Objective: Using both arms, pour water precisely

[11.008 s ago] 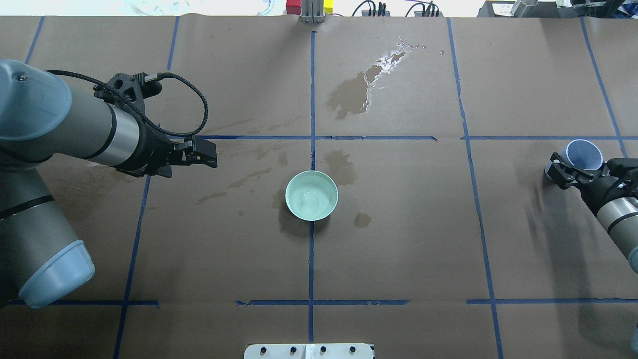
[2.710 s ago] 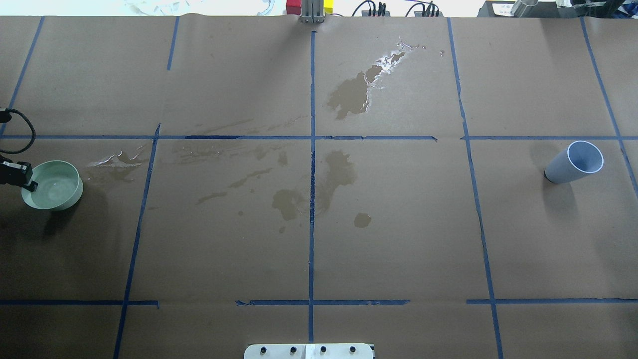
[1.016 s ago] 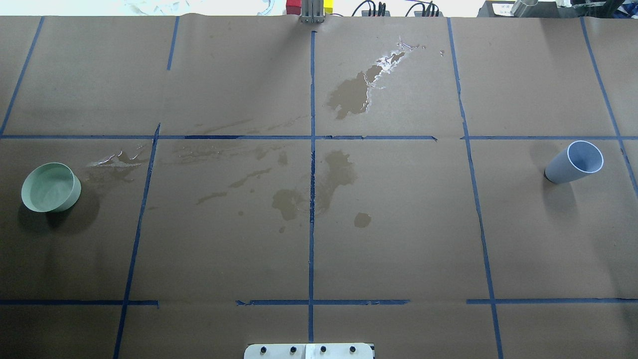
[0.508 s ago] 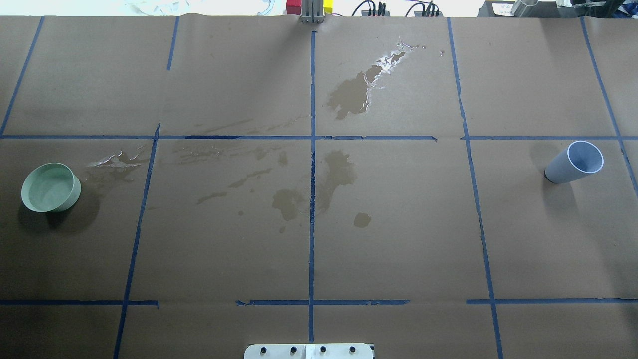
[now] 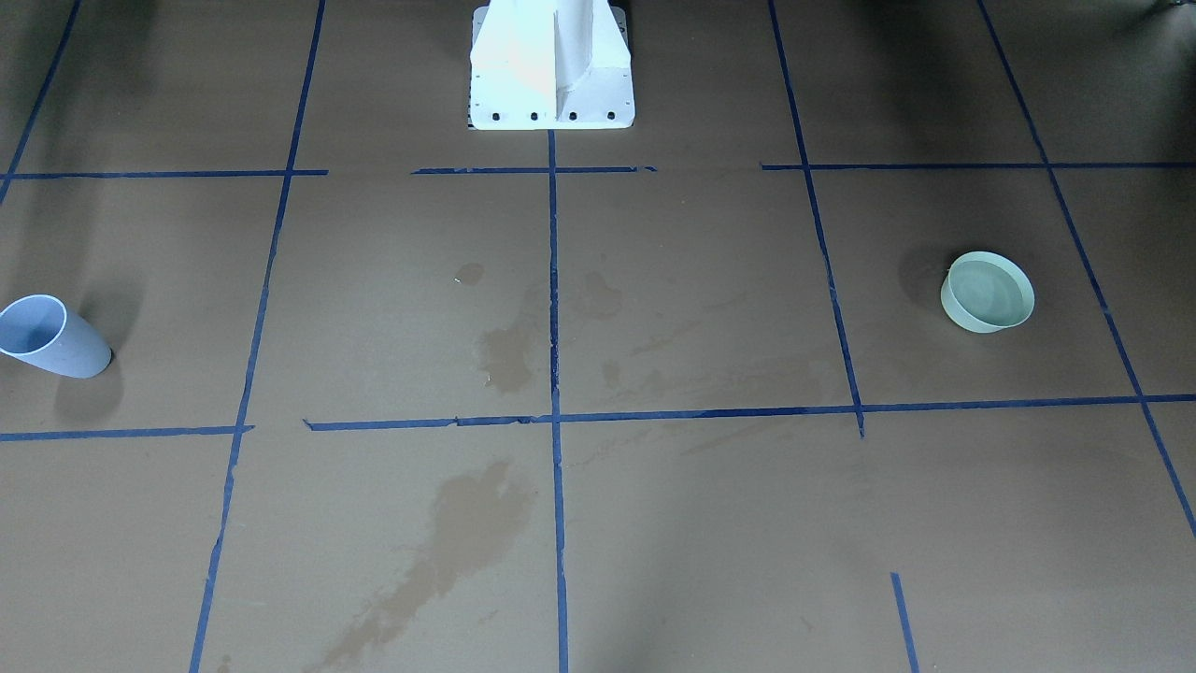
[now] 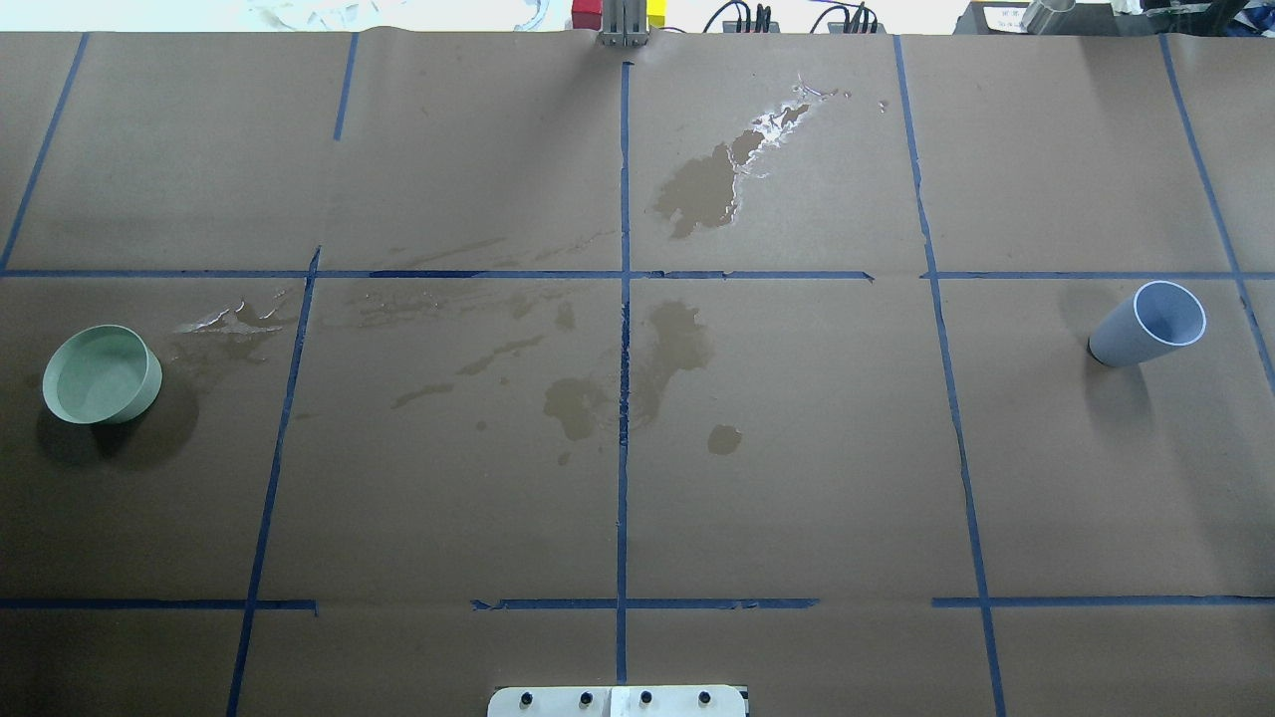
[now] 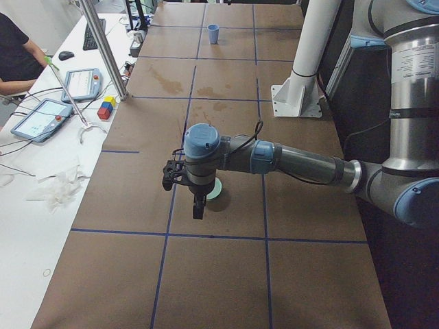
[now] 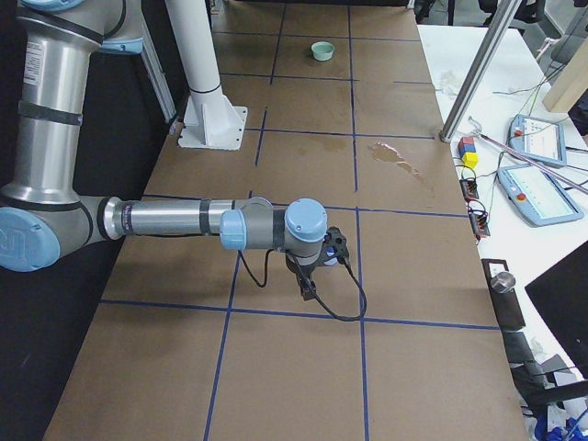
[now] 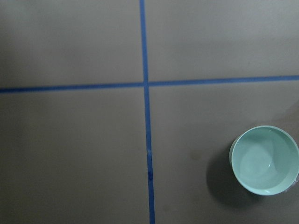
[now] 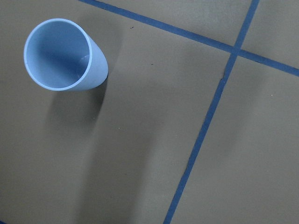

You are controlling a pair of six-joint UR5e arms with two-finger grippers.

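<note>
A mint-green bowl (image 6: 145, 400) stands at the table's far left, with water (image 9: 261, 161) in it; it also shows in the front view (image 5: 956, 313). A pale blue cup (image 6: 1146, 324) stands upright at the far right, and its inside looks empty in the right wrist view (image 10: 63, 55). My left gripper (image 7: 199, 209) points down above the table beside the bowl. My right gripper (image 8: 308, 289) points down near the cup's spot. Both show only in the side views, and both are open.
Wet spill patches darken the brown paper at the middle (image 6: 598, 398) and far middle (image 6: 702, 189). The white pedestal (image 5: 551, 65) stands at the robot's side. A metal post (image 7: 103, 48), tablets (image 7: 41, 116) and a seated person (image 7: 17, 55) are beyond the far edge.
The bowl went from the table's middle to the far left in my left gripper, which then let go. Both arms left the overhead view. Only my arms have moved in the last second.
</note>
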